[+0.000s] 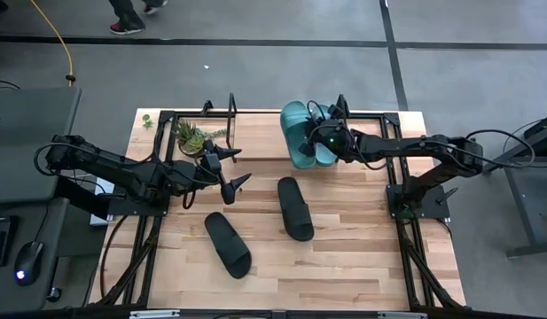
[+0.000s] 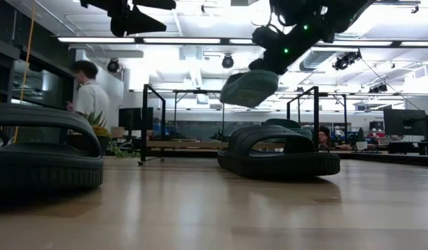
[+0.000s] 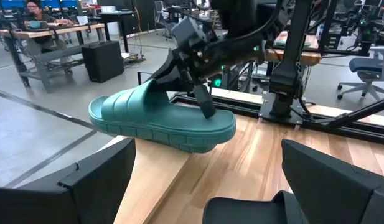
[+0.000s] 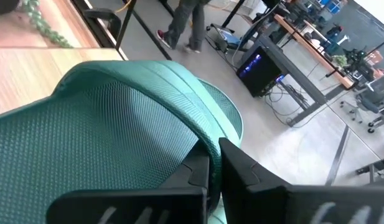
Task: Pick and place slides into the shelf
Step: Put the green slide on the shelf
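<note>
A teal slide [image 1: 297,127] hangs in the air over the far part of the table, above the shelf's light board [image 1: 255,137], which lies between black wire end frames [image 1: 230,106]. My right gripper [image 1: 320,140] is shut on it. What looks like a second teal slide [image 2: 283,124] rests on the shelf behind a black slide [image 2: 279,156]. Two black slides [image 1: 295,208] [image 1: 227,244] lie sole down on the table. My left gripper [image 1: 243,166] stands open above the table's left part, with nothing between its fingers. My right gripper pinches the teal slide's strap at its edge [image 4: 201,140] between its two fingers. The fingers [image 3: 204,102] come from the table's right side, slanting down. The slide [image 3: 160,121] is lifted clear, roughly level and sole down, above the shelf.
A small potted plant [image 1: 191,137] stands at the shelf's left end. Black frame rails [image 1: 144,257] run along the table's left and right sides. A person [image 2: 89,94] stands in the room beyond the table.
</note>
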Controlling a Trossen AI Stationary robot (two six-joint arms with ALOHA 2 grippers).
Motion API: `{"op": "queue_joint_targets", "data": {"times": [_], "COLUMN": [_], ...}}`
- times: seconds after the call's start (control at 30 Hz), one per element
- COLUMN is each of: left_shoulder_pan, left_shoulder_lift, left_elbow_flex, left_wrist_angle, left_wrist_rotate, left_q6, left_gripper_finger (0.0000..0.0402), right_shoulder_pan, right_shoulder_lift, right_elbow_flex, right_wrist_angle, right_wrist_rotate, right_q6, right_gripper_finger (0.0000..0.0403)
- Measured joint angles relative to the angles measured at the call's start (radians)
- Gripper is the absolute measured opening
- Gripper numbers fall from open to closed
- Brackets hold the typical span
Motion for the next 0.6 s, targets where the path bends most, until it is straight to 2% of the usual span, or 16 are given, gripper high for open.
{"op": "queue_joint_targets", "data": {"times": [0.4,0.6], "left_shoulder_pan": [0.000,0.000], "left_shoulder_lift": [0.000,0.000], "left_elbow_flex": [0.000,0.000], "left_wrist_angle": [0.002,0.001], "left_wrist_rotate": [0.000,0.000], "left_q6": [0.000,0.000], "left_gripper_finger": [0.0381,0.0381], "right_shoulder_pan": [-0.041,-0.076], "right_shoulder_lift": [0.139,0.167], "right_elbow_flex": [-0.001,-0.001], "right_wrist_angle": [0.142,0.150], "right_wrist_rotate": [-0.018,-0.015], "right_q6": [-0.020,-0.026], "right_gripper_finger": [0.0000,0.0000]}}
